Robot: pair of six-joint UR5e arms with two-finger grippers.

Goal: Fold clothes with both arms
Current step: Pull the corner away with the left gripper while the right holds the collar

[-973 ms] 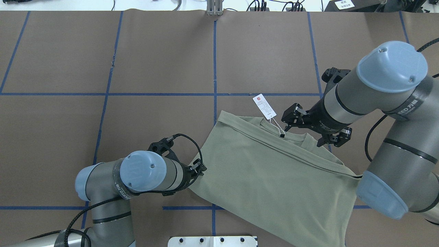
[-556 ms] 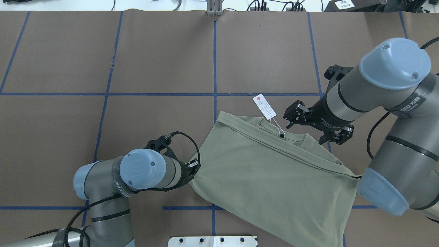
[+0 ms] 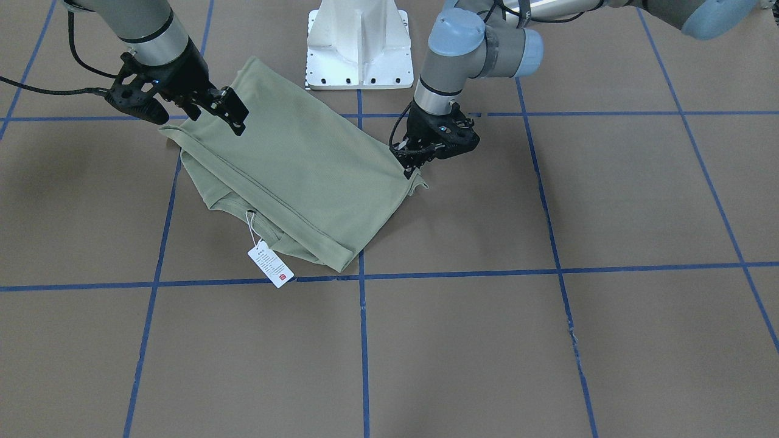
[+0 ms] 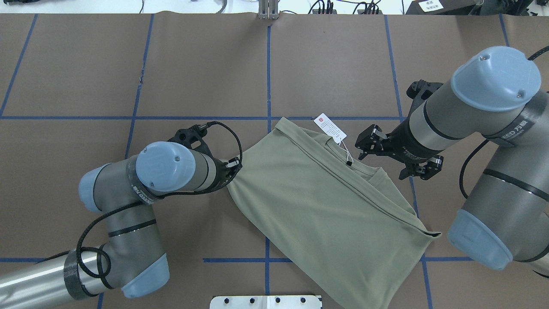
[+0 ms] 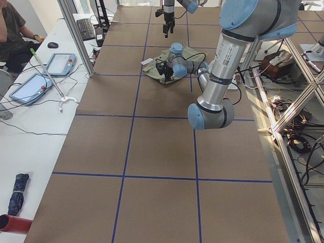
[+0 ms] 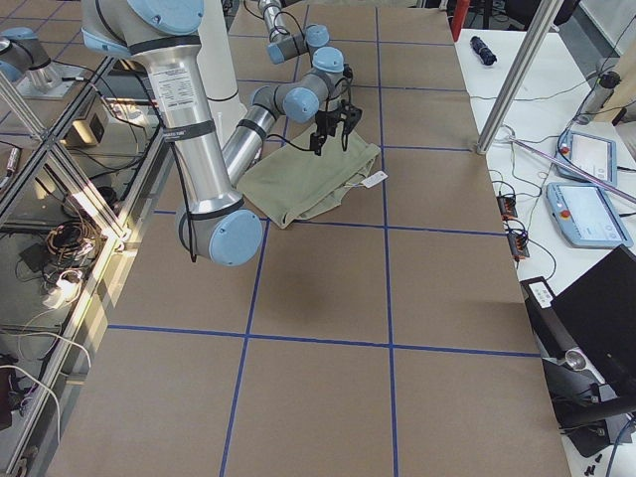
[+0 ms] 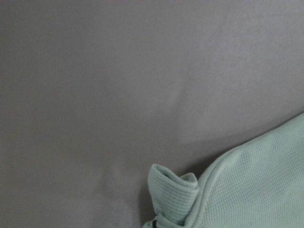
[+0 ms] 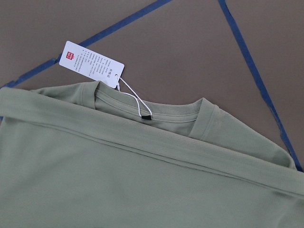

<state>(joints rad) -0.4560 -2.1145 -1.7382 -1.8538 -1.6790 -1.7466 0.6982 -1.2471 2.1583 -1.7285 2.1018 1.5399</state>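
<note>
At the shirt's (image 4: 326,206) corner, the left gripper (image 3: 416,159) pinches a bunched bit of hem. The right gripper (image 4: 393,155) hangs spread wide beside the collar (image 8: 156,114). The shirt lies folded mid-table (image 4: 193,77), its tag (image 4: 330,128) on the brown paper.

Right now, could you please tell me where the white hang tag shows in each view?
Front-facing: hang tag lower left of centre.
Overhead: tag right of centre, upper half.
Exterior left: tag tiny, upper middle.
Exterior right: tag above centre.
Left wrist: not in view.
Right wrist: tag upper left.
Shared landmark: the shirt collar its string hangs from.
</note>
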